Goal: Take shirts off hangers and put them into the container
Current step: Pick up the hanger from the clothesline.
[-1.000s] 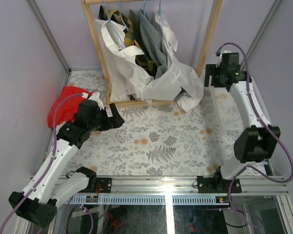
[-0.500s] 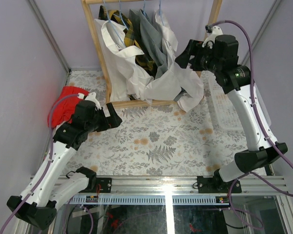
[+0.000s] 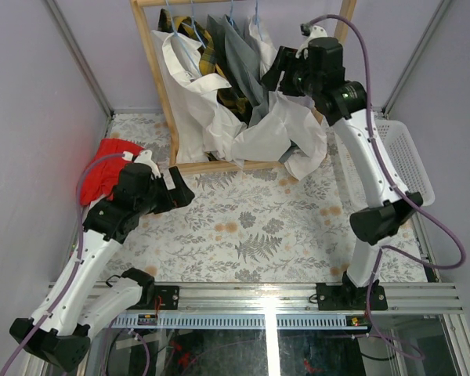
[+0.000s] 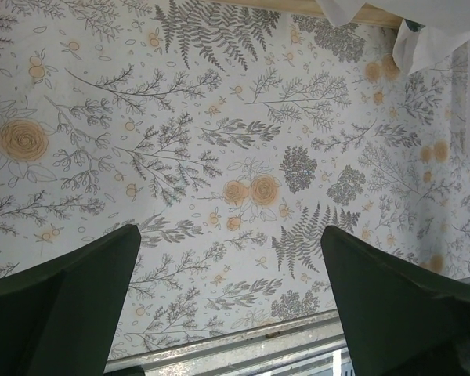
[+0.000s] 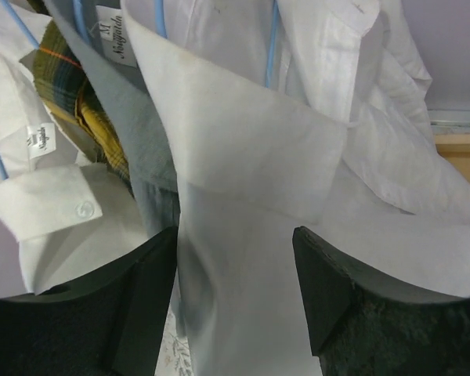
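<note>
Four shirts hang on light-blue hangers (image 3: pixel 192 19) from the rack: a white one (image 3: pixel 189 102), a plaid one (image 3: pixel 211 59), a grey one (image 3: pixel 243 63) and a second white one (image 3: pixel 286 129) at the right. My right gripper (image 3: pixel 276 69) is raised against that right white shirt (image 5: pixel 243 157). Its jaws (image 5: pixel 235 235) stand apart with the shirt's front below the collar between them, not pinched. A hanger wire (image 5: pixel 272 47) runs above. The white mesh container (image 3: pixel 403 157) lies at the right. My left gripper (image 3: pixel 180 188) hovers open over the floral table (image 4: pixel 231 235), holding nothing.
The wooden rack frame (image 3: pixel 160 86) stands at the back, with its base bar under the shirt tails. A red cloth (image 3: pixel 102 168) lies at the left wall behind my left arm. The metal rail (image 3: pixel 274 298) runs along the near edge. Purple walls close in both sides.
My right arm has swung up and left from over the container to the right white shirt, and its jaws have narrowed a little. The left arm has barely shifted.
</note>
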Tool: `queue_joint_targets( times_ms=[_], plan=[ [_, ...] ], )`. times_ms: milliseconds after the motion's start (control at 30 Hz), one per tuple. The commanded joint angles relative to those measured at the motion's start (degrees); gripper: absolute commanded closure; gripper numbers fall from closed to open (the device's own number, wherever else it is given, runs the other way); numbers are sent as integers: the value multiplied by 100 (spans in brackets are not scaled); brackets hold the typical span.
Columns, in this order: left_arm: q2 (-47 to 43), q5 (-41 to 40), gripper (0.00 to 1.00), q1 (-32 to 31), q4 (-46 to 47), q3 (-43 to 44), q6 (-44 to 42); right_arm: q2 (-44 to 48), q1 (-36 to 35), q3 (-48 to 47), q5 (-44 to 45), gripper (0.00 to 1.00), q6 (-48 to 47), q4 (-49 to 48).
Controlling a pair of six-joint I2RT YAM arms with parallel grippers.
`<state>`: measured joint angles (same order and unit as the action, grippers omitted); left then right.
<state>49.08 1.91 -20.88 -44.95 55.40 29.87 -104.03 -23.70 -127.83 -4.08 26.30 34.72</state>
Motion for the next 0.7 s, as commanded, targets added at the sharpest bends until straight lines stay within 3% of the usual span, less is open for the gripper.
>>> queue_joint_targets(
  times_ms=[0,333,467,667],
  plan=[
    [-74,-319,0,13,-240,147,-48,-480,-218,-910,464,38,-1,173],
    [-135,-532,0,12,-380,244,-38,-180,-238,-797,2367,80,-466,-54],
    [-87,-549,0,14,-387,261,-27,12,-226,-827,2712,99,-866,-261],
    [38,-482,0,14,-334,354,-3,-72,-226,-1412,2464,100,-1174,-129]
  ],
)
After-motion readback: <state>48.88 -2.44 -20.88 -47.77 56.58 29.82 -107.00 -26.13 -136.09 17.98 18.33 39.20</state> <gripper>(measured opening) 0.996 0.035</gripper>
